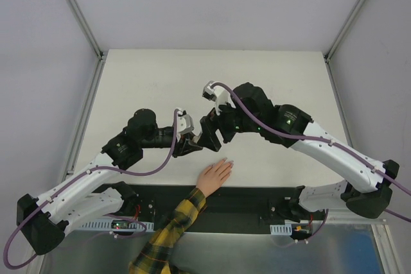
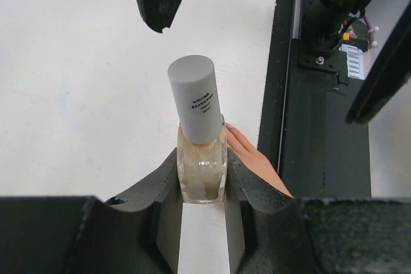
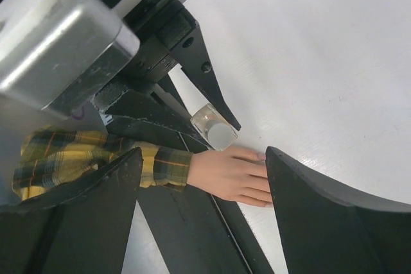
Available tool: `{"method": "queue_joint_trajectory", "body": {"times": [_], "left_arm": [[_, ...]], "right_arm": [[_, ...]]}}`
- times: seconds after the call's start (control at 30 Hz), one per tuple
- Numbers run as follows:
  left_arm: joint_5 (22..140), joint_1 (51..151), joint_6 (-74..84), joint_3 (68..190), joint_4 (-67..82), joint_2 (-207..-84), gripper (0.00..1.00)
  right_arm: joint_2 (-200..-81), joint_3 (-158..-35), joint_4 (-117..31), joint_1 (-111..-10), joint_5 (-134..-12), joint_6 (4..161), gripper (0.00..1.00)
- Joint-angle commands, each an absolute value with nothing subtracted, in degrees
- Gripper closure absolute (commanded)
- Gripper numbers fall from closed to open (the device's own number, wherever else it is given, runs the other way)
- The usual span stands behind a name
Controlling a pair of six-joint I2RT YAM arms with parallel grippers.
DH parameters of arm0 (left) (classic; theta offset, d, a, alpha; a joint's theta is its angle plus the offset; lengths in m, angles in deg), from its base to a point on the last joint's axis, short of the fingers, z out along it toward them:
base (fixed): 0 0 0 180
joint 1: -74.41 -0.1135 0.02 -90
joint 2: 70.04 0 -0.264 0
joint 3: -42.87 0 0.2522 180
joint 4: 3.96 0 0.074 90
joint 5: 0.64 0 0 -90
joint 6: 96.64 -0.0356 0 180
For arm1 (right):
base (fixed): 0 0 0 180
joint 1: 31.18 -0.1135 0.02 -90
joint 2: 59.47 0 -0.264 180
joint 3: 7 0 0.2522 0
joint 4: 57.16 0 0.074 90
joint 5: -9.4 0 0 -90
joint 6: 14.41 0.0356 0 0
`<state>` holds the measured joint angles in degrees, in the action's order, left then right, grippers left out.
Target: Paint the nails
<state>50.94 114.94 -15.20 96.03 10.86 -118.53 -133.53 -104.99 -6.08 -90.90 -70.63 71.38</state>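
My left gripper [image 1: 191,144] is shut on a small clear bottle [image 2: 201,168] of pale beige polish with a grey cap [image 2: 194,97], holding it upright by its glass body. A light-skinned hand [image 1: 215,174] in a yellow-and-black plaid sleeve [image 1: 172,229] lies flat on the table nearer its near edge than the bottle. Its pale nails [image 3: 260,156] point away from the table's near edge. My right gripper [image 1: 210,134] is open, above the bottle and the hand; in its wrist view the hand [image 3: 234,174] and the bottle [image 3: 215,129] show between its spread fingers [image 3: 334,216].
A black base strip [image 1: 257,200] runs along the near table edge under the wrist. The white table [image 1: 257,75] stretches beyond the grippers to the far wall. Metal frame posts [image 1: 77,11] rise at the back corners.
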Motion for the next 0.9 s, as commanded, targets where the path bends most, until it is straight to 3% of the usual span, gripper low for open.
{"method": "queue_joint_trajectory", "body": {"times": [0.0, 0.23, 0.87], "left_arm": [[46.0, 115.5, -15.5, 97.9, 7.8, -118.6, 1.00], [43.3, 115.6, -15.8, 97.9, 7.8, -118.1, 1.00], [43.4, 116.2, -16.0, 97.9, 7.9, -117.4, 1.00]], "right_arm": [[-131.9, -107.9, -4.0, -89.5, -65.2, 65.2, 0.21], [-134.9, -108.8, -4.5, -88.4, -58.2, 61.6, 0.32], [-137.6, -107.8, -6.3, -86.3, -50.2, 60.6, 0.79]]}}
